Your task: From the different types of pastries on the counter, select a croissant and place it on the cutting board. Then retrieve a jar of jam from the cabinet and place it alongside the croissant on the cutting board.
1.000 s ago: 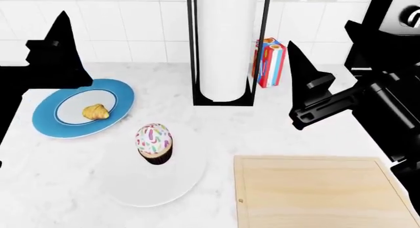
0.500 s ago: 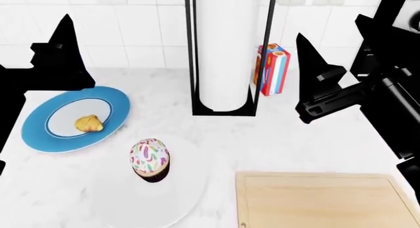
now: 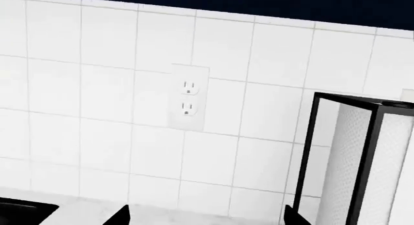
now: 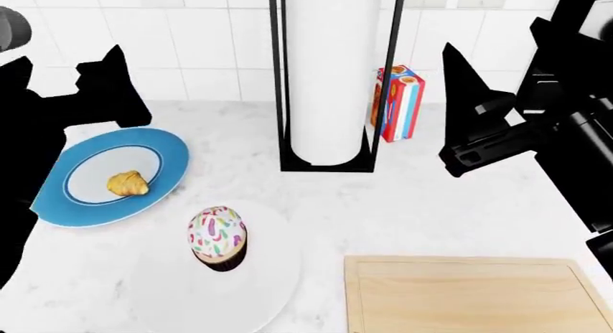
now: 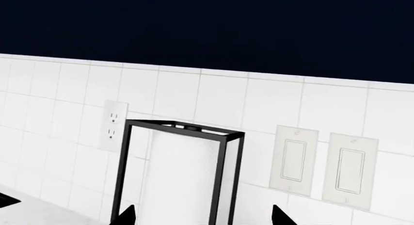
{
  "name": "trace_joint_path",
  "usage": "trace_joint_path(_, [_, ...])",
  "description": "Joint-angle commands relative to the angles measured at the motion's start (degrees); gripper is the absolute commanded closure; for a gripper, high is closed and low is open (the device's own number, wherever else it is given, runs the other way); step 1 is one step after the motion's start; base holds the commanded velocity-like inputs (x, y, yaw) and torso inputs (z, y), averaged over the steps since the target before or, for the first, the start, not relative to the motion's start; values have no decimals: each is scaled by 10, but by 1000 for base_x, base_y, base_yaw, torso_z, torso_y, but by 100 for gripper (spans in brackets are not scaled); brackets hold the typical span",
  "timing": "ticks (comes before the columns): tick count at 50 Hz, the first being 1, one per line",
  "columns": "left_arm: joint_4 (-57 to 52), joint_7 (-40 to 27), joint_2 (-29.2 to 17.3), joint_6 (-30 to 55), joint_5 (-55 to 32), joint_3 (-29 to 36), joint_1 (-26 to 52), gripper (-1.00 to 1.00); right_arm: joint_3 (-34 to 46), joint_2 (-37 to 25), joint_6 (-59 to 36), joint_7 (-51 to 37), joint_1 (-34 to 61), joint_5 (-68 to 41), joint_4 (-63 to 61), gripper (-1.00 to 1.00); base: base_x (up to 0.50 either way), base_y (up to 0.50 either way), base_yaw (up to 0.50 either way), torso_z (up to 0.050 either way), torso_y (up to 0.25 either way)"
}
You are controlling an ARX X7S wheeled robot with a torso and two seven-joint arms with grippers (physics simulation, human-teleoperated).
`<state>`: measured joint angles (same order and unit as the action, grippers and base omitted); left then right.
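The golden-brown croissant (image 4: 128, 183) lies on a blue-rimmed plate (image 4: 165, 143) at the left of the white marble counter (image 4: 431, 211). The sprinkled white-frosted cupcake (image 4: 218, 235) stands on a round white plate (image 4: 278, 293) in front. The wooden cutting board (image 4: 469, 297) lies bare at the front right. My left gripper (image 4: 113, 74) hangs above the blue plate's far edge; in the left wrist view it (image 3: 207, 220) is open and empty. My right gripper (image 4: 461, 85) is raised above the counter behind the board, and in the right wrist view it (image 5: 202, 217) is open and empty. The jar of jam is out of view.
A tall black-framed paper towel holder (image 4: 331, 74) stands at the back centre, also in the left wrist view (image 3: 362, 157) and the right wrist view (image 5: 181, 171). A red-and-blue striped carton (image 4: 400, 103) stands beside it. The tiled wall carries an outlet (image 3: 188, 96) and switches (image 5: 320, 164).
The head view has shifted, so the counter's things sit lower and further left. My left gripper has come down and right toward the blue plate. My right gripper has edged right.
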<state>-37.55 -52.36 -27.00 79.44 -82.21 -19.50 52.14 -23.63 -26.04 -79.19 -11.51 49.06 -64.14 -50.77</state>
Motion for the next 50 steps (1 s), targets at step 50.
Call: trace_joint_path(50, [301, -375, 268, 103, 147, -54, 108, -100, 17, -27, 63, -12, -36, 3, 10, -100, 0, 0, 0, 0, 0])
